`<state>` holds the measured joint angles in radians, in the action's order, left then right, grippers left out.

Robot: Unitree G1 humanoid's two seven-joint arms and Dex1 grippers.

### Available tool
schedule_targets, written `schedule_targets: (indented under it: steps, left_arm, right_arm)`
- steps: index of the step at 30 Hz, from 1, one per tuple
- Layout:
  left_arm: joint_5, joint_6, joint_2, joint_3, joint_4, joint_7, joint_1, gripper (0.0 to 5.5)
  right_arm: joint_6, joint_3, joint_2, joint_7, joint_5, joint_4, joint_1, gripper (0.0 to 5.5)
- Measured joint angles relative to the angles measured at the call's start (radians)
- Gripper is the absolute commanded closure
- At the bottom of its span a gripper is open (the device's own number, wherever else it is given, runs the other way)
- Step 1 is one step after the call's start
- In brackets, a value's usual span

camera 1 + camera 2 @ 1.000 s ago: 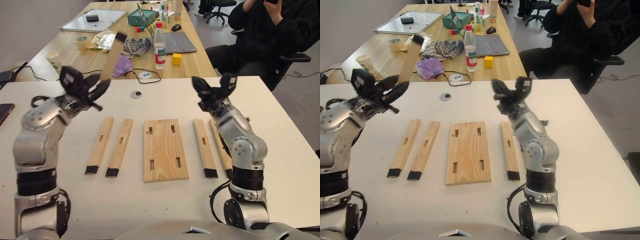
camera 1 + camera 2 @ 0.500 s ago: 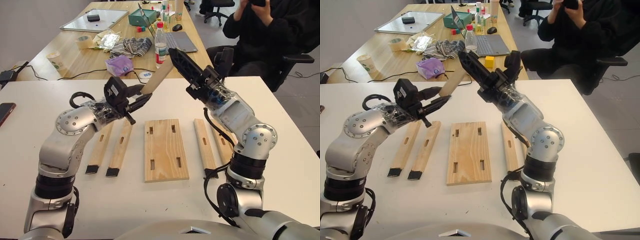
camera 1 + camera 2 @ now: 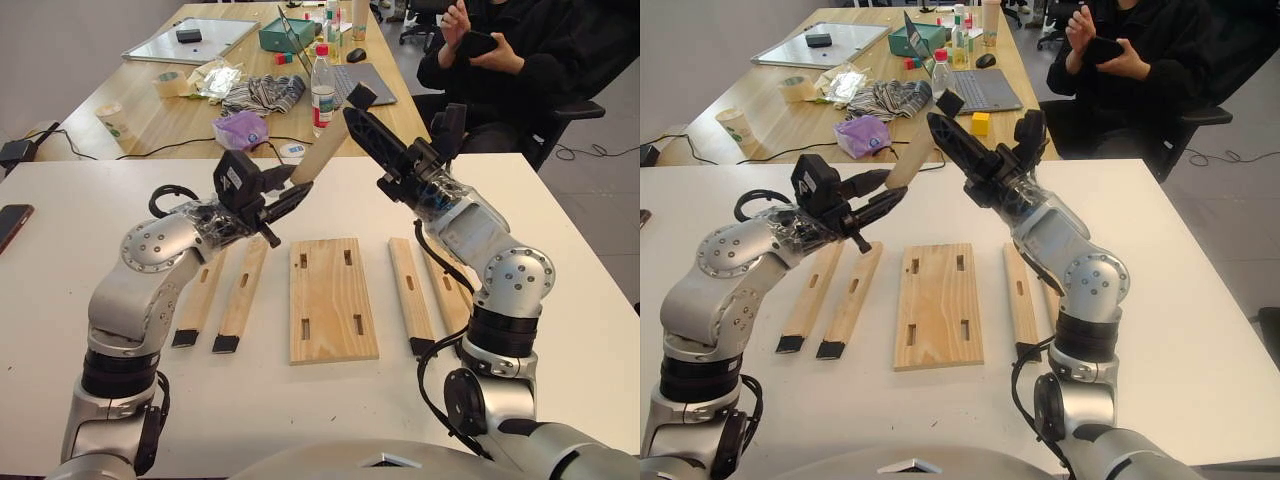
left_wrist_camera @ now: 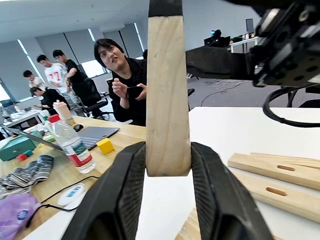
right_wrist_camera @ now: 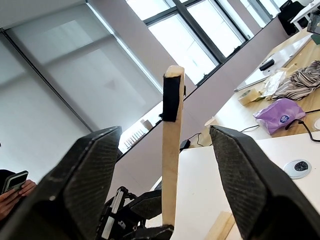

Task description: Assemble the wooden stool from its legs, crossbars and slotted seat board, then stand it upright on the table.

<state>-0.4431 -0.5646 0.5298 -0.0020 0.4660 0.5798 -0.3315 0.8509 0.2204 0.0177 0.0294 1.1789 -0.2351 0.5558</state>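
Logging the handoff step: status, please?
Left pincer shut on wooden piece, raised above table. Right pincer open beside its black-capped end. Seat board flat, legs lying either side. Nothing blocking.

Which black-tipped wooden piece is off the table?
The piece clamped in the left gripper, raised slantwise between the arms; the other four pieces lie flat beside the seat board.

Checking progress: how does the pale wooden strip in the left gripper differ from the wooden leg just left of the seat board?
The pale wooden strip is raised and tilted; the leg lies flat. The left gripper clamps the strip; the leg lies free. Both are pale wood, black-ended.
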Motion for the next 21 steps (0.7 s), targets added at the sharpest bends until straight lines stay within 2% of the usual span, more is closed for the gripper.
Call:
schedule_targets:
  steps: [14,17,19,20,21]
  left_arm:
    - [0.002,-0.008,-0.004,-0.016,0.013,-0.009,0.021,4.22]
    - [0.005,-0.007,-0.005,-0.03,0.014,-0.006,0.022,4.23]
    - [0.013,-0.007,-0.005,-0.033,0.012,-0.007,0.022,4.23]
    - [0.013,-0.007,-0.005,-0.033,0.011,-0.007,0.022,3.86]
    - [0.013,-0.008,-0.005,-0.033,0.009,-0.007,0.022,3.81]
  right_arm:
    - [-0.012,0.03,-0.002,-0.077,0.021,0.052,0.009,4.59]
    - [-0.011,0.032,-0.002,-0.082,0.038,0.053,0.009,4.98]
    - [-0.011,0.028,-0.003,-0.087,0.048,0.053,0.01,5.04]
    - [-0.011,0.027,-0.003,-0.09,0.048,0.052,0.011,5.04]
    - [-0.012,0.025,-0.003,-0.092,0.049,0.051,0.011,5.05]
